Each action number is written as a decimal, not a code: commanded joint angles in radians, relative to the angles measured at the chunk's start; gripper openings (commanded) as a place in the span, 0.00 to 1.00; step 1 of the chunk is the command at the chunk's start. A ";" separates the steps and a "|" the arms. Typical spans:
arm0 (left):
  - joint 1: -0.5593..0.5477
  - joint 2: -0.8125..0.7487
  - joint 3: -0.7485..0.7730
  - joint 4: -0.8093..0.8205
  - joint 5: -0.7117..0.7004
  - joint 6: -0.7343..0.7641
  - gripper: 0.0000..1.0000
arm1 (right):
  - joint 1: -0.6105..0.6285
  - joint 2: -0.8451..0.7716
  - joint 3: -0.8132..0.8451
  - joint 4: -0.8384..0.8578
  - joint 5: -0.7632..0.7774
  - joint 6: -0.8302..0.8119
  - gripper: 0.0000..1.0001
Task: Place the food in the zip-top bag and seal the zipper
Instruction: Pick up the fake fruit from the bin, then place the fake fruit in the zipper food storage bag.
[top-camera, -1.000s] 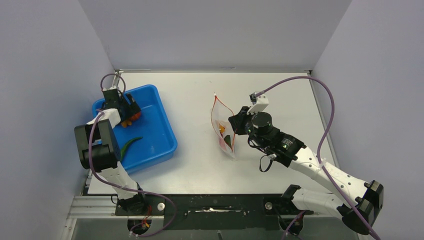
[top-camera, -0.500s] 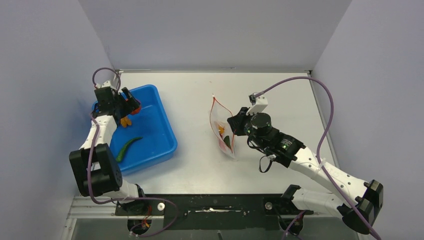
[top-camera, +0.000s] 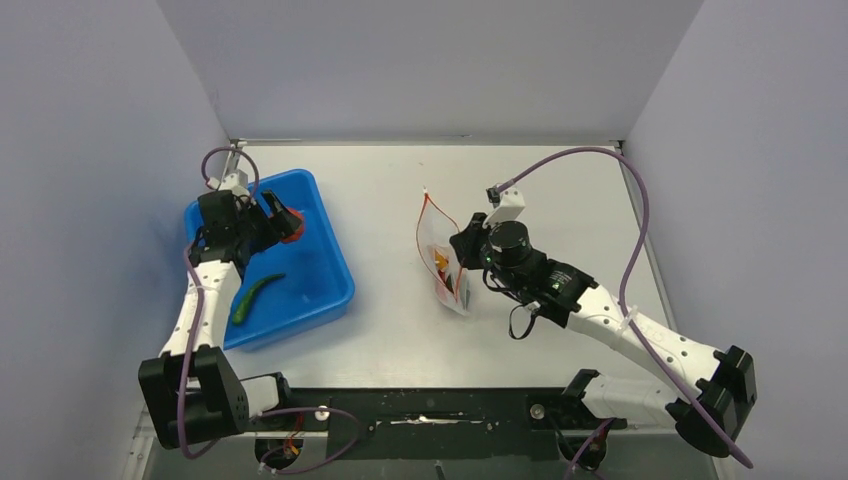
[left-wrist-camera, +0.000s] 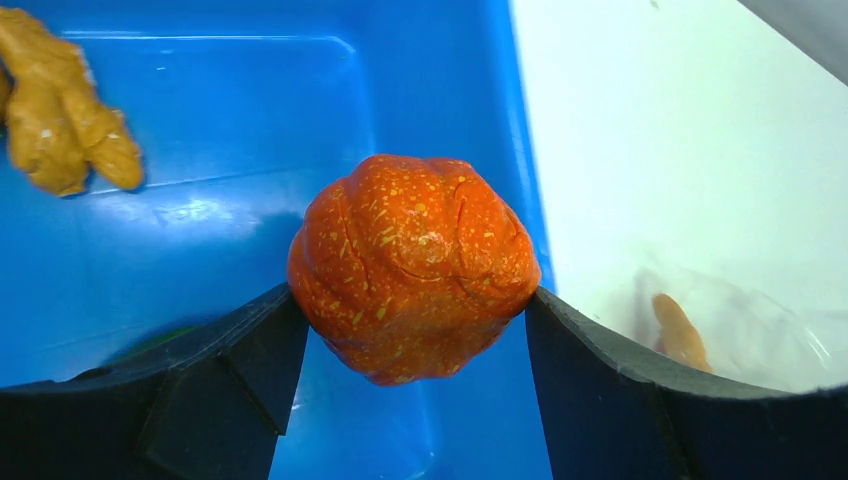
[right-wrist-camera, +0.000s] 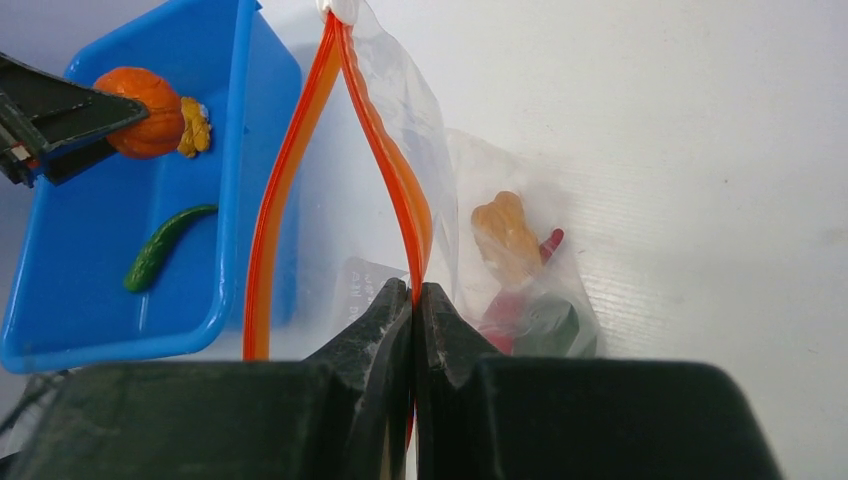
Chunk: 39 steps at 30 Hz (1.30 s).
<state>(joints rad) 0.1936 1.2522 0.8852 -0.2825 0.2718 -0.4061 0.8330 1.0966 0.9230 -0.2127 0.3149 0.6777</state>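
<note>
Left fingers (left-wrist-camera: 230, 380) grip orange fruit (left-wrist-camera: 412, 268) over blue tray (top-camera: 325, 290), far left of table (top-camera: 380, 200). Green piece (top-camera: 255, 294) and yellow lump (left-wrist-camera: 60, 110) lie in tray. Right fingers (right-wrist-camera: 370, 340) closed, pinching zipper (right-wrist-camera: 290, 170). Bag (right-wrist-camera: 395, 90) mid-table, mouth gaping, some food inside.

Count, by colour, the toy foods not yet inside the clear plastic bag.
Orange round toy fruit: 1
Yellow-brown knobbly toy lump: 1
Green slim toy chili: 1
Total: 3

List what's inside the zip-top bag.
Inside the zip-top bag: a yellow-brown lump, a red chili, a dark green piece. The right claw, gripping its rim, hides anything lower.
</note>
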 joint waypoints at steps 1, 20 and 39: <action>-0.043 -0.105 -0.014 0.026 0.072 0.023 0.59 | 0.006 0.006 0.053 0.045 0.031 -0.017 0.00; -0.228 -0.291 -0.040 0.136 0.357 -0.128 0.53 | 0.008 0.046 0.059 0.114 0.000 -0.007 0.00; -0.531 -0.266 -0.005 0.421 0.389 -0.365 0.52 | 0.008 0.057 0.056 0.154 -0.027 -0.001 0.00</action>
<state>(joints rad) -0.3046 0.9840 0.8383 -0.0166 0.6388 -0.7048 0.8330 1.1576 0.9310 -0.1390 0.2943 0.6739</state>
